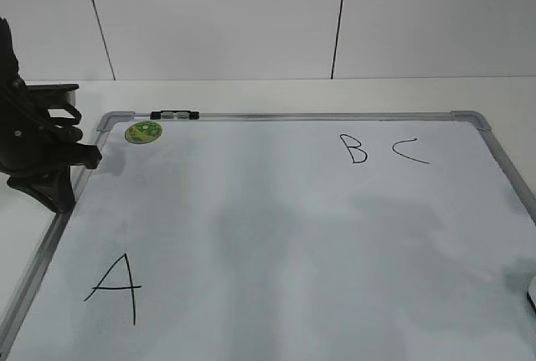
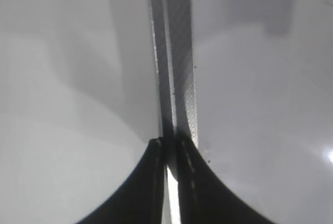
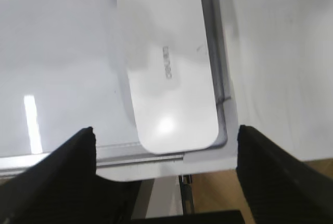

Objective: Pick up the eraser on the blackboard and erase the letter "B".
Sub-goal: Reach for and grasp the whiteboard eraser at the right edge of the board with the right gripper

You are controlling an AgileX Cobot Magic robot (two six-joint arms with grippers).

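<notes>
Eraser (image 3: pixel 169 73) lies flat in the blackboard's (image 3: pixel 62 52) corner, below the spread right pincer (image 3: pixel 166 135).
Likely light, stiff and slick: pinch its long sides at 3 and 9 o'clock. Left pincer (image 2: pixel 169 148) looks pressed together.

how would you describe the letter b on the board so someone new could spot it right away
Start from the whiteboard with the grey metal frame. Look near its top edge, right of the middle, for two small black marker letters. The B is the left one, with a stem and two loops, unlike the open C curve beside it.
</notes>
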